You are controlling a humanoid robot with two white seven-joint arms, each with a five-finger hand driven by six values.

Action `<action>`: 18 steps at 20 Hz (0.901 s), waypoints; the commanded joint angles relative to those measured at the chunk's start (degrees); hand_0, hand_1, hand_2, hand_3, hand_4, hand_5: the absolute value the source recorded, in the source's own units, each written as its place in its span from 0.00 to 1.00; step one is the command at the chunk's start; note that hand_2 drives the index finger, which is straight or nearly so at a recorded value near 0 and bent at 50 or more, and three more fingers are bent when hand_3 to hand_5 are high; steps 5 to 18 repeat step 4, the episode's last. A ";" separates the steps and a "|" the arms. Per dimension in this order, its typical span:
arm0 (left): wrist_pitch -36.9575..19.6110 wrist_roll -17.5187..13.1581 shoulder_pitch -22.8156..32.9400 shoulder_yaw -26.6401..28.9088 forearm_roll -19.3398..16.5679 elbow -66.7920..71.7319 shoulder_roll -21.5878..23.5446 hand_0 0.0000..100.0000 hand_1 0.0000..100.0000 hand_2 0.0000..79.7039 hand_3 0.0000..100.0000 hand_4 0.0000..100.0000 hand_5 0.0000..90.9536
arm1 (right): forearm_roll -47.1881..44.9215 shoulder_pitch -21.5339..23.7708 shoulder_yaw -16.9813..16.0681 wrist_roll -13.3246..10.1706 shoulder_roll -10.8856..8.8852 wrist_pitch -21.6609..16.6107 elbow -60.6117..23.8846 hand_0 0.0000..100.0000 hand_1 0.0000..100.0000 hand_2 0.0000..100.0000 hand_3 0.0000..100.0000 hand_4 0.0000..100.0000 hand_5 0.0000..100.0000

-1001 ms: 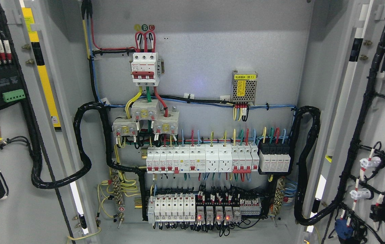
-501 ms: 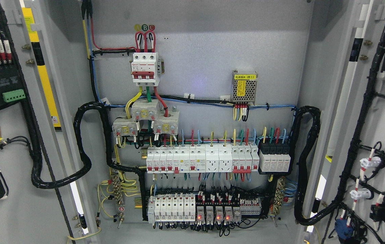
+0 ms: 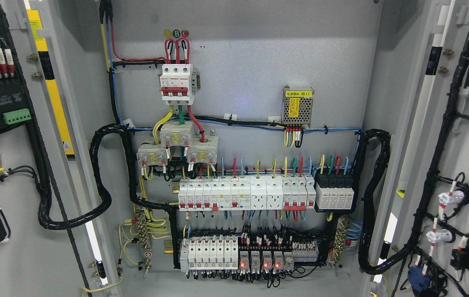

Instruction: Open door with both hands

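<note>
Standing wide open, both doors of the electrical cabinet showed their grey inner faces: the left door (image 3: 20,247) filled the picture's left edge, the right door (image 3: 461,136) its right edge. Each carried black cable looms and small components (a green terminal block (image 3: 17,116) sat on the left one). Between them lay the cabinet's grey back panel (image 3: 242,62), with a three-pole main breaker (image 3: 176,82) at the upper left, a small power supply with a yellow label (image 3: 297,105) to its right, a row of white circuit breakers (image 3: 245,194) lower down, and below that a row of relays (image 3: 261,260) with red lights glowing. Neither robot hand appeared in the head view, so their fingers could not be judged.
</note>
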 commanded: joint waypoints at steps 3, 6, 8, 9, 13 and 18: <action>-0.05 -0.03 -0.88 -0.08 0.27 2.87 0.30 0.12 0.56 0.00 0.00 0.00 0.00 | 0.33 -0.61 -0.09 0.02 1.61 0.04 3.54 0.00 0.50 0.04 0.00 0.00 0.00; -0.05 -0.03 -0.88 -0.08 0.36 2.87 0.30 0.12 0.56 0.00 0.00 0.00 0.00 | 0.33 -0.61 -0.27 0.02 1.61 0.04 3.63 0.00 0.50 0.04 0.00 0.00 0.00; -0.05 -0.03 -0.88 -0.08 0.36 2.87 0.30 0.12 0.56 0.00 0.00 0.00 0.00 | 0.33 -0.61 -0.27 0.02 1.61 0.04 3.63 0.00 0.50 0.04 0.00 0.00 0.00; -0.05 -0.03 -0.88 -0.08 0.36 2.87 0.30 0.12 0.56 0.00 0.00 0.00 0.00 | 0.33 -0.61 -0.27 0.02 1.61 0.04 3.63 0.00 0.50 0.04 0.00 0.00 0.00; -0.05 -0.03 -0.88 -0.08 0.36 2.87 0.30 0.12 0.56 0.00 0.00 0.00 0.00 | 0.33 -0.61 -0.27 0.02 1.61 0.04 3.63 0.00 0.50 0.04 0.00 0.00 0.00; -0.05 -0.03 -0.88 -0.08 0.36 2.87 0.30 0.12 0.56 0.00 0.00 0.00 0.00 | 0.33 -0.61 -0.27 0.02 1.61 0.04 3.63 0.00 0.50 0.04 0.00 0.00 0.00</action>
